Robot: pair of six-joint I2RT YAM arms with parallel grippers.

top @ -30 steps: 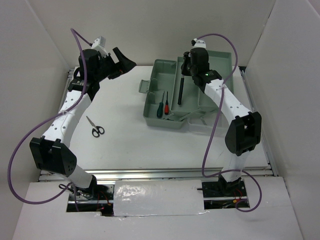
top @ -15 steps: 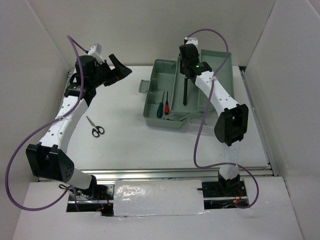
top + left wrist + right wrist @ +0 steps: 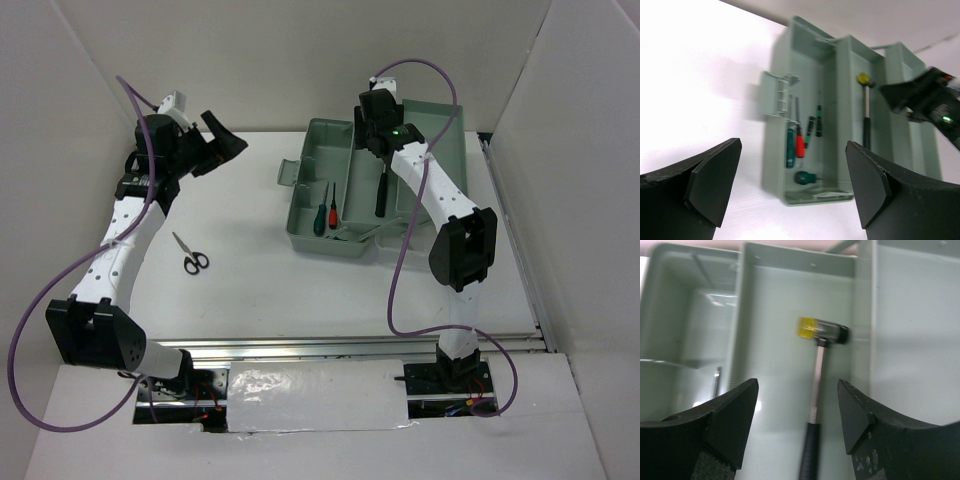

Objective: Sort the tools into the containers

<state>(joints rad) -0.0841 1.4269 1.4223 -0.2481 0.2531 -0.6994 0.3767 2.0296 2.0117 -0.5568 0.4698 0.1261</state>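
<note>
We see the right gripper [image 3: 797, 407] with its black wedge jaws apart above the hammer [image 3: 815, 385], yellow-headed and slim-shafted, lying in the smooth green plastic toolbox's [image 3: 322, 140] middle trough. The left gripper [image 3: 792, 185] gapes wide, and loop-handled scissors [image 3: 190, 258] lie near the desk's [image 3: 260, 285] left edge.

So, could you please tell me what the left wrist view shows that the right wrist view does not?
Only the left wrist view shows the screwdrivers' green and red handles in the toolbox, and the white table. Only the right wrist view shows the right tool open, one finger either side of the hammer's handle. Both show the hammer lying loose in the toolbox.
</note>
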